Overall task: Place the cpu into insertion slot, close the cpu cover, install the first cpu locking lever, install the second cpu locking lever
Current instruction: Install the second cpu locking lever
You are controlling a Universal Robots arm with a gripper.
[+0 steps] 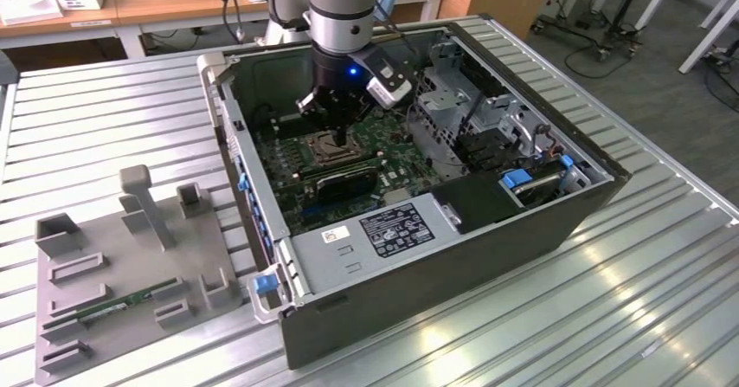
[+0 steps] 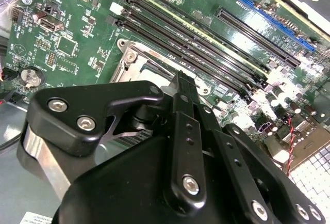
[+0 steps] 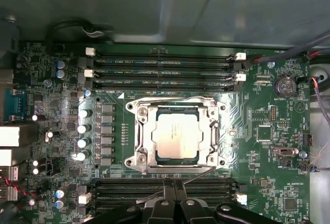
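Observation:
The cpu (image 3: 176,136), a dull silver-tan square, lies flat in the insertion slot (image 1: 327,151) on the green board. The cpu cover (image 3: 140,142), a silver frame plate, lies down around it, with the chip showing through its window. A thin wire locking lever (image 3: 202,174) runs slantwise along the socket's edge beside my fingertips; whether they touch it I cannot tell. My gripper (image 3: 175,184) is shut, with its black fingers pressed together just off that edge of the socket. In the exterior view the gripper (image 1: 338,134) hangs inside the open computer case, just above the socket. The second wrist view has the gripper (image 2: 183,82) in front of the socket.
Long black memory slots (image 3: 165,64) run on both sides of the socket. The case walls (image 1: 248,188), a grey drive cage (image 1: 445,101) and the power supply (image 1: 382,231) hem in the arm. A grey fixture tray (image 1: 127,266) lies on the slatted table at the exterior view's left.

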